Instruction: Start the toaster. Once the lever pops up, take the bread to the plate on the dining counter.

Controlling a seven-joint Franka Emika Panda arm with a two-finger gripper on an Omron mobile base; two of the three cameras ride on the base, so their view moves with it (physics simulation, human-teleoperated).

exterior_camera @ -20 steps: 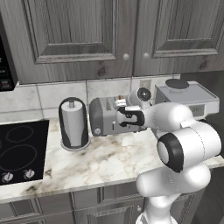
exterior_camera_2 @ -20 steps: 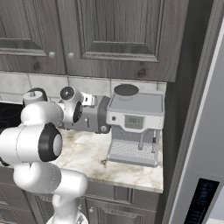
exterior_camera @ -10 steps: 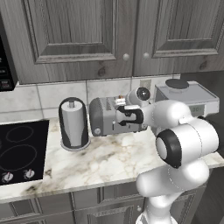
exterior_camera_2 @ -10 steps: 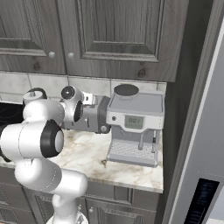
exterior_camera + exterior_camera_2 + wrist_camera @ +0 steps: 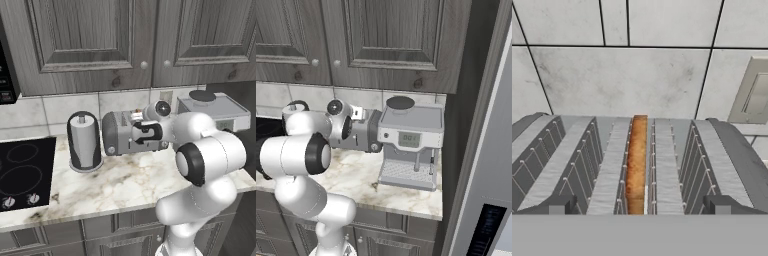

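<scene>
Light, brittle bread [image 5: 636, 165] stands edge-up in the toaster [image 5: 122, 134]; pinch its top crust gently; gripper [image 5: 141, 133] opening unclear

The left base view looks forward and down from behind the arm's left side, taking in the marble worktop [image 5: 115, 185], the cooktop [image 5: 22, 172] at far left, the paper-towel holder [image 5: 84, 141] and the toaster [image 5: 120, 132] against the tiled wall. The right base view faces the same worktop [image 5: 363, 177] from the right, sharing the toaster [image 5: 363, 132] and coffee machine [image 5: 411, 140]. The hand view sits very near the toaster [image 5: 557, 160], looking along its slots toward the wall, with the bread [image 5: 636, 165] centred.
</scene>
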